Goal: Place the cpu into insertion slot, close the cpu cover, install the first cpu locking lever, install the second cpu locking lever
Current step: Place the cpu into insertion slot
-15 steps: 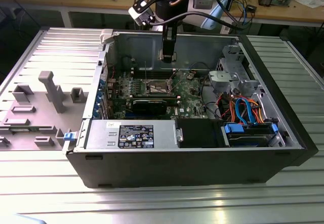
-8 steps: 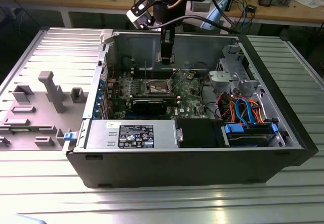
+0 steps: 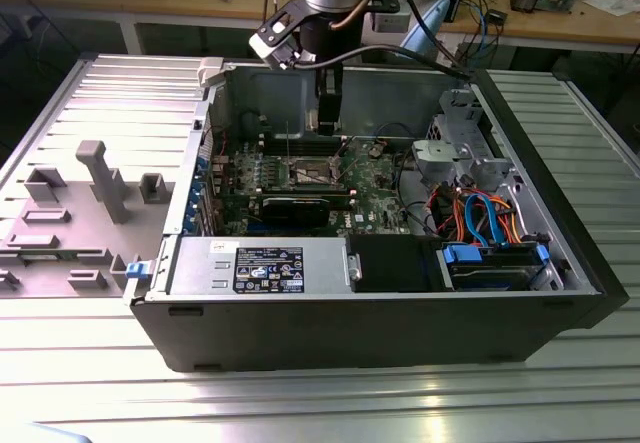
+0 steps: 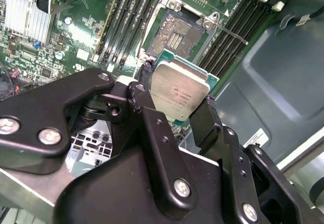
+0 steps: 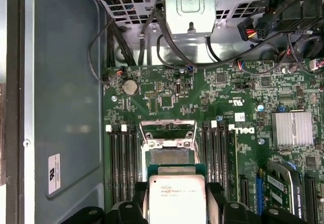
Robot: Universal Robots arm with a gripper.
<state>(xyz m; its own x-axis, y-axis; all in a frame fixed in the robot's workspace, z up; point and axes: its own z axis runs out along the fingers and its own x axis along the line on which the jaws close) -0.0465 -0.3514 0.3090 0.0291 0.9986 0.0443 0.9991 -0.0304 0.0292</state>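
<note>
Black jointed gripper (image 4: 176,101) links sat closest in the second wrist view, their two fingers (image 4: 143,93) clenched on opposite edges of the small flat square cpu with its silvery-grey metal top (image 4: 180,93), parted no wider than the chip itself. It was carried face up and roughly level, touching nothing else that could be seen. Both wrist views put it above the green motherboard (image 5: 202,97), just short of the square insertion slot with a dark centre and silvery rim (image 4: 177,33), not yet in it. The thin silvery cpu cover frame (image 5: 169,143) appeared swung up off the slot, leaving it bare. To my judgement, doing this step well meant squaring the chip's edges to the rim, centring it over the dark field, keeping it flat, and lowering it straight down without dragging across the contacts, letting go only once it sat flush. The exterior view showed the arm reaching down into the open black computer case (image 3: 380,328).
</note>
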